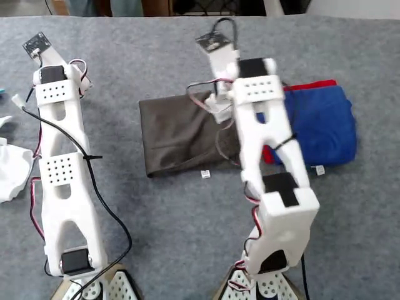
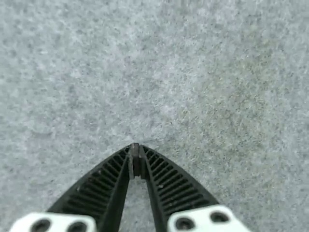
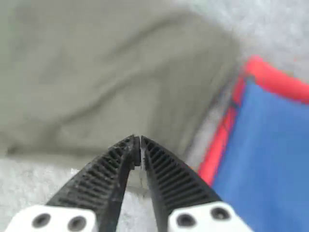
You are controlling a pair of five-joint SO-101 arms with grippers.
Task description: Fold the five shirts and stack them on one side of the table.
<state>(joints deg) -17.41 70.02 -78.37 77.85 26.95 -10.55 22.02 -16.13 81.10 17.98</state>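
Observation:
A dark olive shirt [image 1: 178, 131] lies folded flat at the table's middle. To its right a folded blue shirt [image 1: 325, 122] rests on a red shirt [image 1: 312, 85]. A crumpled white shirt [image 1: 11, 169] sits at the left edge. My right gripper [image 3: 140, 142] is shut with nothing in it, low over the olive shirt's [image 3: 96, 72] edge, with the red shirt [image 3: 219, 145] and blue shirt [image 3: 270, 159] beside it. My left gripper [image 2: 135, 150] is shut and empty above bare grey felt [image 2: 169, 72]. The left arm [image 1: 59, 125] stretches toward the far left corner.
The right arm [image 1: 269, 144] crosses over the gap between the olive shirt and the blue shirt and hides part of each. Grey felt [image 1: 175, 237] covers the table, with bare room at the front between the two arm bases. Cables hang along both arms.

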